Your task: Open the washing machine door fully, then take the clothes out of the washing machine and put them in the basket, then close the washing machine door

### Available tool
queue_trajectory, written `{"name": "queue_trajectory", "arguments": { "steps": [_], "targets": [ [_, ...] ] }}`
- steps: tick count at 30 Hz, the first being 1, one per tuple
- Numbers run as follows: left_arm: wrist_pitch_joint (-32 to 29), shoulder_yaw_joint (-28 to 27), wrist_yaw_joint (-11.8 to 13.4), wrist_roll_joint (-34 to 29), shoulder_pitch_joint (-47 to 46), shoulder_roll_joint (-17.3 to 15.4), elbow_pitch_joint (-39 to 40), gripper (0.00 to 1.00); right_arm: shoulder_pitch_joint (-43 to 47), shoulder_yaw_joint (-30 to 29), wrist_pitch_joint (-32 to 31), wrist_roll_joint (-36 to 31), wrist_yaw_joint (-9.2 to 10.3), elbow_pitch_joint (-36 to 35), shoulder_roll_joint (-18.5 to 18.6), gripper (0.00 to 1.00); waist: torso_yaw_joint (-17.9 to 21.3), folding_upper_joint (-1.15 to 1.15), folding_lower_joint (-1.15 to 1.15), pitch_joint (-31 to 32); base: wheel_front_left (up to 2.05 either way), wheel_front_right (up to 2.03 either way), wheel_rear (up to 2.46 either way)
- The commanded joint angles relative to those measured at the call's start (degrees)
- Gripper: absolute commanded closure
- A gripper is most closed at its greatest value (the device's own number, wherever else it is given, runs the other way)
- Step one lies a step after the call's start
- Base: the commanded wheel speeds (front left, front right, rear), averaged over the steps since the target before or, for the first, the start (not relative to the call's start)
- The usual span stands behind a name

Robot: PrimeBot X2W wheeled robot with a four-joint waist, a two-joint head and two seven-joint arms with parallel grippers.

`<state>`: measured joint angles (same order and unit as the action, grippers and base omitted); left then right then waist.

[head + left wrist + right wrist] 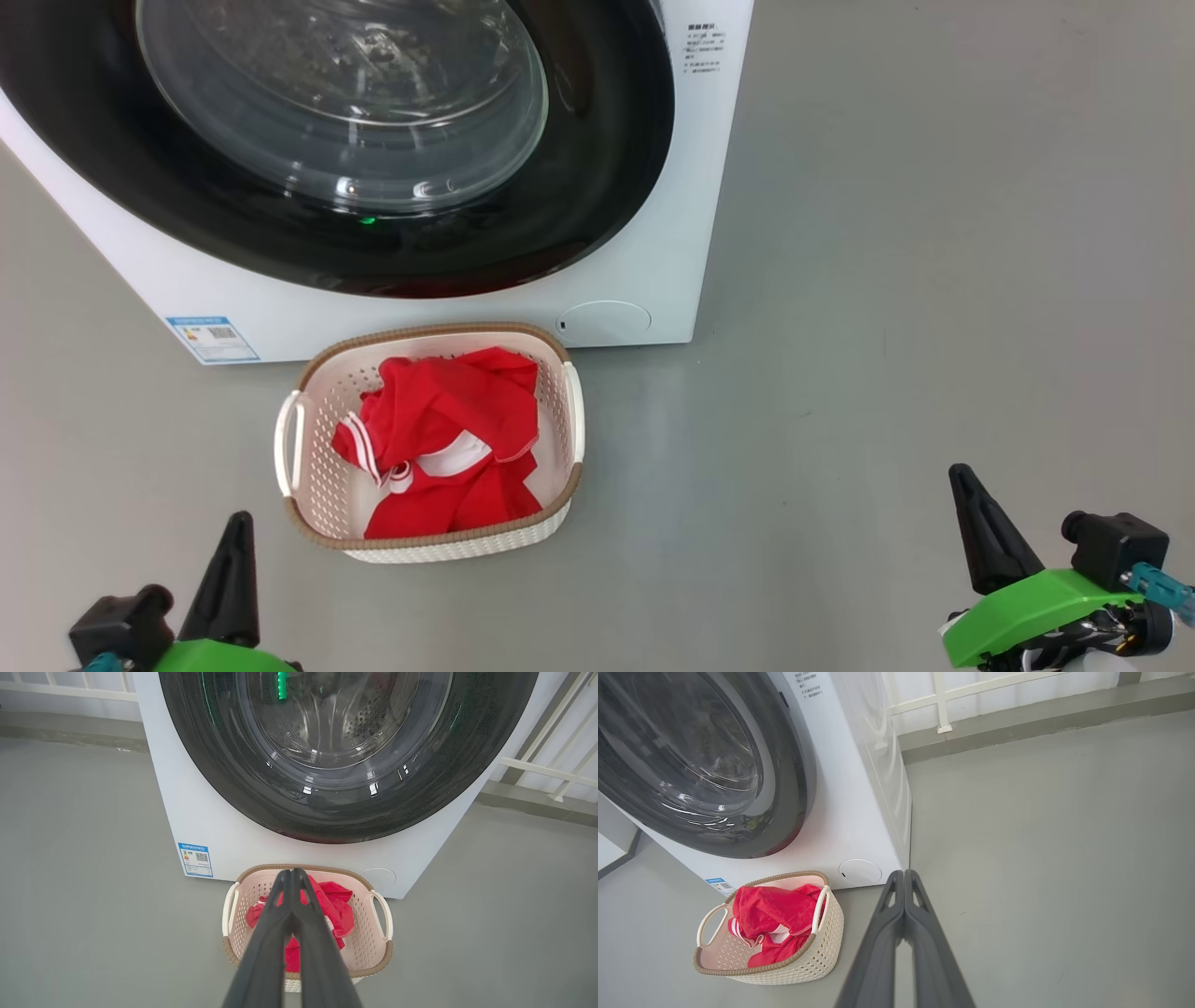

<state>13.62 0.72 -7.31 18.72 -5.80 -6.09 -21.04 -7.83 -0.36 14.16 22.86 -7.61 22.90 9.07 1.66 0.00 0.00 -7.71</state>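
Red white-striped clothes (pixel 448 411) lay in the cream perforated plastic basket (pixel 429 331), lower centre, before the big white washing machine (pixel 653 261); its round glossy black door (pixel 607 140) was shut. Jaws of left gripper (pixel 292 873) and right gripper (pixel 904 873) were clenched, empty.

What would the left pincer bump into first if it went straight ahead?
Probably the front of the washing machine, beyond the basket. Depth is unclear.
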Motion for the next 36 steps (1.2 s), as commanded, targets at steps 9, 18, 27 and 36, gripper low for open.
{"name": "queue_trajectory", "arguments": {
  "steps": [9, 18, 27, 36],
  "targets": [
    [-1.48, -0.93, -0.02, 6.32, -0.79, -0.76, 1.64, 1.0, -0.56, -0.57, -1.49, 6.28, 0.01, -1.98, 0.3, 1.0, -0.15, 0.0, 0.01, 0.66, 0.0, 0.0, 0.0],
    [-2.95, -1.43, -0.03, 11.66, -0.81, -0.44, 2.02, 1.0, -0.44, -1.0, -2.99, 11.31, 0.02, -2.48, -0.19, 1.0, -0.27, 0.0, 0.0, 1.19, 0.0, 0.0, 0.0],
    [-4.43, -1.93, -0.04, 16.99, -0.78, -0.13, 2.45, 1.0, -0.27, -1.42, -4.5, 16.34, 0.03, -3.02, -0.69, 1.0, -0.39, 0.0, 0.0, 1.74, 0.0, 0.0, 0.0],
    [-5.93, -2.44, -0.06, 22.36, -0.75, 0.19, 2.88, 1.0, -0.08, -1.85, -6.02, 21.39, 0.04, -3.58, -1.19, 1.0, -0.51, 0.0, 0.0, 2.29, 0.0, 0.0, 0.0]
  ]
}}
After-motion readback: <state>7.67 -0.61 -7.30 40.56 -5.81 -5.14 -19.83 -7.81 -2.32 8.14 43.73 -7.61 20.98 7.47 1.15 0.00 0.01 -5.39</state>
